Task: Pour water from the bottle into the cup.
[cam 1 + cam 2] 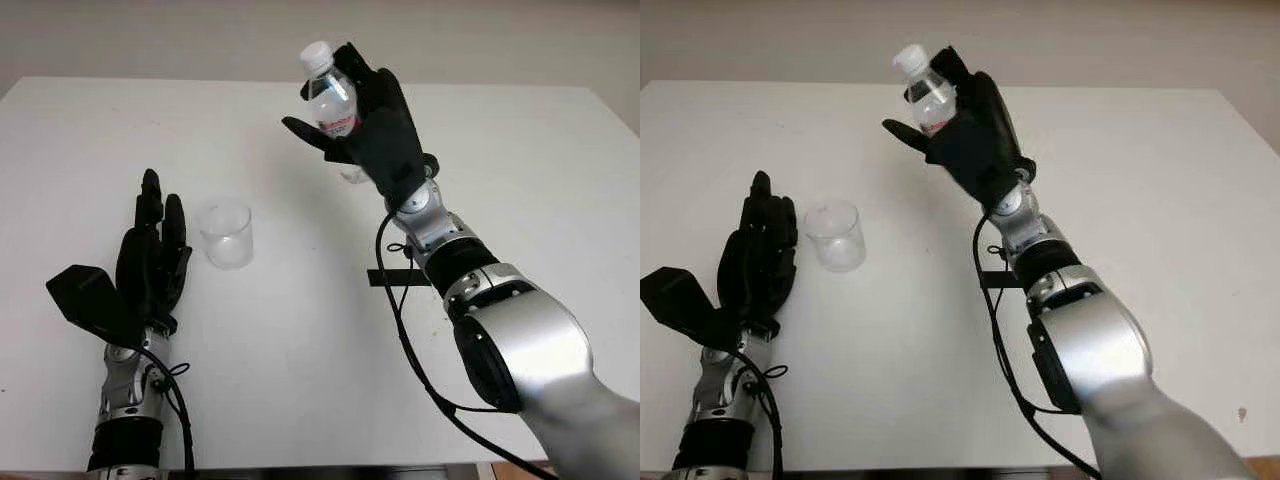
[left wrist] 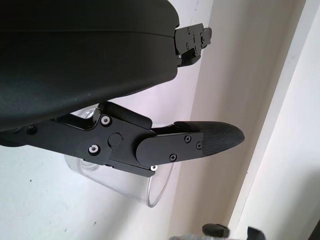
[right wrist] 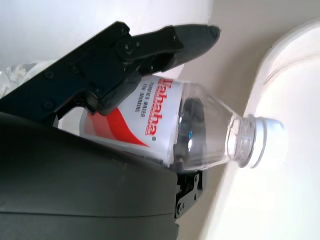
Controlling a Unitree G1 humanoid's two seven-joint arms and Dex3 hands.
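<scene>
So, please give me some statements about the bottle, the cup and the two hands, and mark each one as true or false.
1. The right hand holds the bottle above the table. True.
2. The bottle has no cap. False: a white cap is on its neck.
3. The cup stands upright on the table, between the two hands. True.
4. The left hand grips the cup. False: it is open, beside the cup, and holds nothing.
5. The bottle's label is blue. False: it is white with red print.
</scene>
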